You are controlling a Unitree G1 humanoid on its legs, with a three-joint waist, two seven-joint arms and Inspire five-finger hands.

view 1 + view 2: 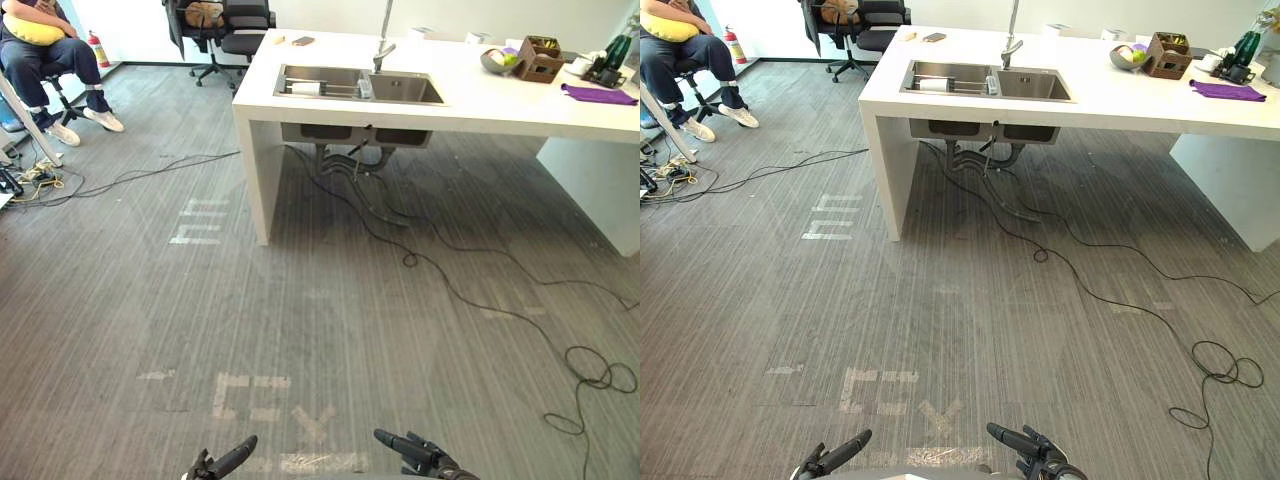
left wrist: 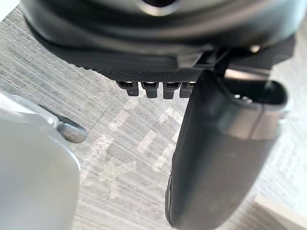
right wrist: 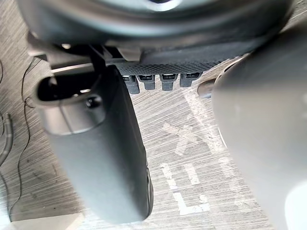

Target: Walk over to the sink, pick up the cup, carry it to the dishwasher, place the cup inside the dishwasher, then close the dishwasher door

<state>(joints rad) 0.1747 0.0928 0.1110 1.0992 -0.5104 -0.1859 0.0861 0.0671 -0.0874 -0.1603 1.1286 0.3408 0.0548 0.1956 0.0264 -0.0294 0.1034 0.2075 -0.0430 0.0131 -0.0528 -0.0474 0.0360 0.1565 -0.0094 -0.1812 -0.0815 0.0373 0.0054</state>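
Across the grey floor (image 1: pixel 300 330), well apart from the robot, the sink (image 1: pixel 405 90) sits near the left end of the white worktop (image 1: pixel 480 100). What looks like the cup (image 1: pixel 365 87), small and clear, stands between its two basins. The left hand (image 1: pixel 232 460) and right hand (image 1: pixel 410 445) hang low with fingers straight, both empty. The walk comes first, I judge: head for the worktop's near edge, step clear of the cables (image 1: pixel 450 285), and stop square to the sink.
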